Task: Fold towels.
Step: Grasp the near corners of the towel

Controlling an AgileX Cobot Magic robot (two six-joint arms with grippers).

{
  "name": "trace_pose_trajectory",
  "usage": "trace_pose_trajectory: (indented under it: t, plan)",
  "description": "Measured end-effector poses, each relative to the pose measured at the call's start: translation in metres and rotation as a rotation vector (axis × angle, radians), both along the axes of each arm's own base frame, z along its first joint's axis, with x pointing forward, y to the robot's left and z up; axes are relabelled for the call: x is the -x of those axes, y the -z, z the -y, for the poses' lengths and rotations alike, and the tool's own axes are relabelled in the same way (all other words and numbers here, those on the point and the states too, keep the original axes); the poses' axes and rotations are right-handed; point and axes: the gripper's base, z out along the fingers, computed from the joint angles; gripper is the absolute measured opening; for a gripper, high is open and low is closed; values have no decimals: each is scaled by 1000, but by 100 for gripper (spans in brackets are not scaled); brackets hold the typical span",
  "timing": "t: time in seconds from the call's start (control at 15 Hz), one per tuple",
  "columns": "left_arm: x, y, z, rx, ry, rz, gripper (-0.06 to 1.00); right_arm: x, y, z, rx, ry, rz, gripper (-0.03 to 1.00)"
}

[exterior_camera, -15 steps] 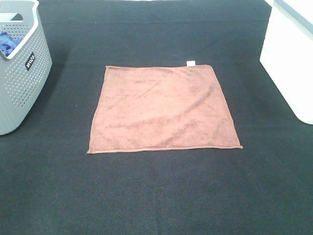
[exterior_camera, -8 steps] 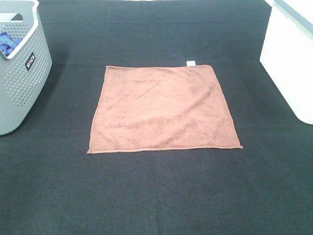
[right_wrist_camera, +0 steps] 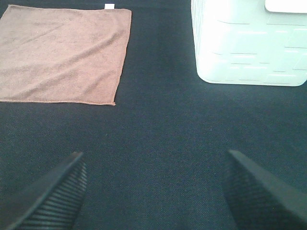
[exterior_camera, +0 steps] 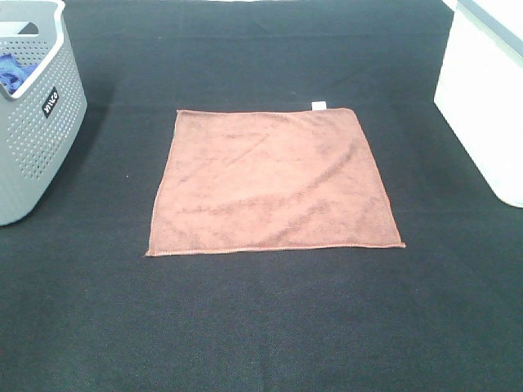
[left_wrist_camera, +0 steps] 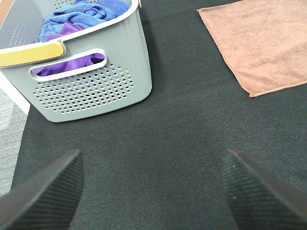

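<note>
A square reddish-brown towel [exterior_camera: 274,180] lies flat and unfolded in the middle of the black table, its small white tag [exterior_camera: 319,104] at the far edge. It also shows in the left wrist view [left_wrist_camera: 261,43] and the right wrist view [right_wrist_camera: 60,52]. No arm shows in the exterior high view. My left gripper [left_wrist_camera: 151,191] is open and empty over bare black cloth, near the grey basket. My right gripper [right_wrist_camera: 153,191] is open and empty over bare black cloth, apart from the towel's near right corner.
A grey perforated basket [exterior_camera: 41,131] stands at the left edge and holds blue and purple cloths [left_wrist_camera: 79,19]. A white bin [exterior_camera: 486,98] stands at the right edge; it also shows in the right wrist view [right_wrist_camera: 249,43]. The black table cover [exterior_camera: 261,327] surrounds the towel.
</note>
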Motion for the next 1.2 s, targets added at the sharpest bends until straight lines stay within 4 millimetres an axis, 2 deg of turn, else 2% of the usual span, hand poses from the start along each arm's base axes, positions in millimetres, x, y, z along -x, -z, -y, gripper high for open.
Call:
trace_pose_trajectory:
  t: [0.2,0.27,0.33,0.47,0.6,0.67,0.8,0.93,1.13,1.2]
  plan:
    - [1,-3,1,29,-1,19,76,-1,0,0,0,0,-2,74]
    - [-1,-10,2,67,-1,79,76,-3,-2,0,-1,1,-5,74]
    - [-9,-23,5,134,10,184,76,-12,-10,1,-1,4,17,74]
    - [-27,-34,9,234,26,267,76,-31,-18,2,-3,9,43,74]
    - [-50,-35,12,313,23,247,76,-55,-22,3,-15,12,25,74]
    - [-69,-33,13,352,11,193,76,-75,-22,2,-53,7,-5,74]
    - [-99,-25,18,466,-12,63,76,-103,-18,-1,-149,3,-58,74]
    - [-127,-11,25,615,-44,-100,76,-135,-5,-1,-195,9,-156,74]
    - [-171,22,34,700,-50,-325,75,-181,11,-4,-233,-25,-314,74]
    - [-188,40,38,719,-36,-405,74,-207,15,-7,-288,-30,-377,74]
